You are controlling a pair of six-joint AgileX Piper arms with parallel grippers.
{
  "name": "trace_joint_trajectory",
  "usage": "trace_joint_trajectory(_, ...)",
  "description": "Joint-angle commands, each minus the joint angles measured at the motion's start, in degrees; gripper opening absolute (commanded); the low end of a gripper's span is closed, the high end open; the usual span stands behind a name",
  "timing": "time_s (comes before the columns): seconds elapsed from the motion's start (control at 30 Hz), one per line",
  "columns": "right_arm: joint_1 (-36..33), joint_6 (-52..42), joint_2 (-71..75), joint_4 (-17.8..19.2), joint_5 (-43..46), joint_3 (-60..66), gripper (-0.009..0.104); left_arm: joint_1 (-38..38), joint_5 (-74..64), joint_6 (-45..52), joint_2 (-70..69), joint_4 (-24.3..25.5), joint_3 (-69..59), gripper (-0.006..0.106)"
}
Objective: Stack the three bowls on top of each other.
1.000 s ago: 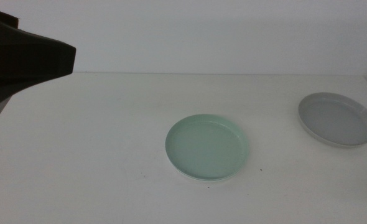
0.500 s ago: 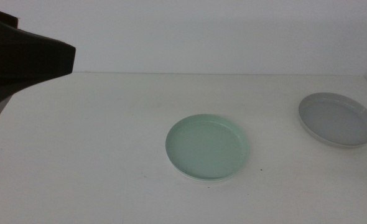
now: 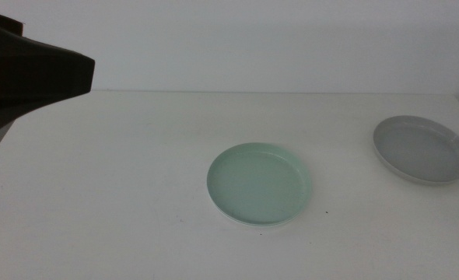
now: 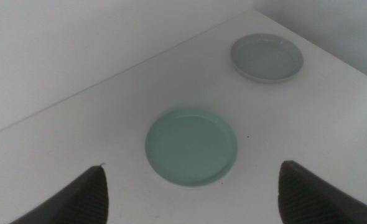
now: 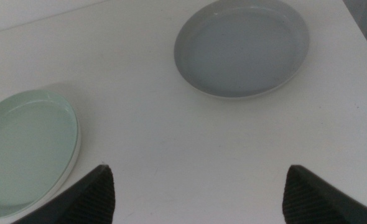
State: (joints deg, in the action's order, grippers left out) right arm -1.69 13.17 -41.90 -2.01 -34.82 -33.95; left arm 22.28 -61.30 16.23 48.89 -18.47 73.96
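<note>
Desk (image 3: 120, 194) is plain white with a white wall behind it, nothing blocking either dish. Mint green bowl (image 3: 258, 183) sits flat near the middle, and in the right wrist view its pale outer side shows. Grey bowl (image 3: 422, 148) lies flat, well apart, toward the far right edge. Both are round, open side up. Left gripper (image 4: 193, 199) and right gripper (image 5: 199, 196) hover with fingers spread wide, holding nothing.
</note>
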Motion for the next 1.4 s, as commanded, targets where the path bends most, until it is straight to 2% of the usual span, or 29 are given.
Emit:
trace_joint_trajectory(0.0, 0.45, 0.53, -0.41, -0.17, 1.14, -0.4, 0.092, 0.0, 0.75, -0.01, -0.23, -0.02, -0.12, 0.094)
trace_joint_trajectory(0.1, 0.45, 1.82, -0.58, -0.13, 1.84, -0.54, 0.092, 0.0, 0.75, -0.01, -0.23, -0.02, -0.12, 0.094)
trace_joint_trajectory(0.17, 0.45, 3.78, -1.49, 1.53, 2.24, -1.72, 0.092, 0.0, 0.75, -0.01, -0.23, -0.02, -0.12, 0.094)
trace_joint_trajectory(0.33, 0.56, 16.0, -9.5, 13.44, -2.33, -10.37, 0.089, 0.0, 0.73, -0.01, -0.23, -0.43, -0.12, 0.094)
trace_joint_trajectory(0.43, 0.56, 16.11, -17.13, 17.26, -9.59, -18.51, 0.083, 0.0, 0.73, -0.01, -0.23, -0.43, -0.12, 0.094)
trace_joint_trajectory(0.53, 0.94, 13.45, -24.44, 18.8, -15.88, -27.94, 0.078, 0.0, 0.73, -0.01, -0.23, -0.43, -0.12, 0.094)
trace_joint_trajectory(0.67, 4.39, 5.9, -33.8, 13.35, -21.41, -39.8, 0.077, 0.0, 0.73, -0.01, -0.23, -0.43, -0.12, 0.094)
trace_joint_trajectory(0.8, 10.0, -1.55, -44.09, 5.42, -25.77, -49.83, 0.077, 0.0, 0.73, -0.01, -0.23, -0.43, -0.12, 0.094)
trace_joint_trajectory(0.93, 15.4, -7.44, -52.1, -3.02, -26.97, -54.55, 0.077, 0.0, 0.73, -0.01, -0.23, -0.43, -0.12, 0.094)
trace_joint_trajectory(1.03, 17.21, -9.01, -57.08, -4.53, -25.43, -55.43, 0.077, 0.0, 0.73, -0.01, -0.23, -0.43, -0.12, 0.094)
trace_joint_trajectory(1.37, 18.35, -10.27, -70.73, -3.92, -16.38, -55.76, 0.077, 0.0, 0.73, -0.01, -0.23, -0.43, -0.12, 0.094)
